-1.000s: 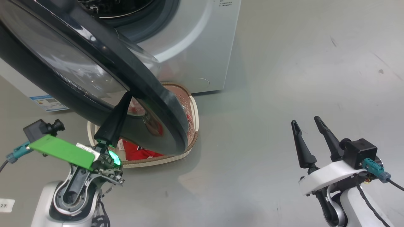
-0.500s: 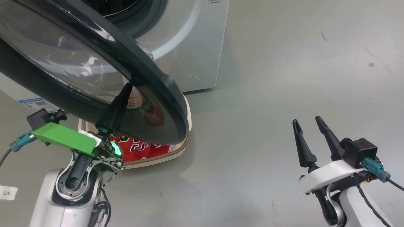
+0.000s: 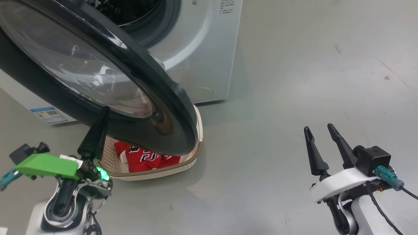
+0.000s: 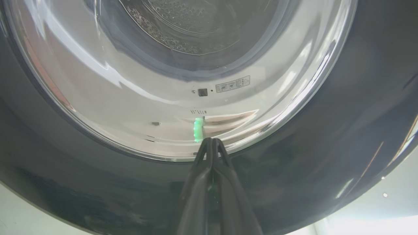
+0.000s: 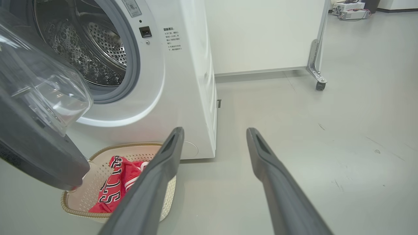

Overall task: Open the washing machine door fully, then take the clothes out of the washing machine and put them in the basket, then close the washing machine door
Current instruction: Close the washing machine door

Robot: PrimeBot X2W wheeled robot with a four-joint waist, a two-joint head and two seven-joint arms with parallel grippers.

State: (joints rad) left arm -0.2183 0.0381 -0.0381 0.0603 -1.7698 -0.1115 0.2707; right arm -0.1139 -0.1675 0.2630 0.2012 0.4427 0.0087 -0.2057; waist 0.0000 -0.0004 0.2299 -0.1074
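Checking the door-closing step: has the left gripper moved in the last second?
Yes. The left gripper has shifted left across the door, closer to the blue label.

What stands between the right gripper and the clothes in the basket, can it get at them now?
Probably yes, from low at the side. The right gripper is open with bare floor between it and the basket, but the washing machine door overhangs the clothes from above.
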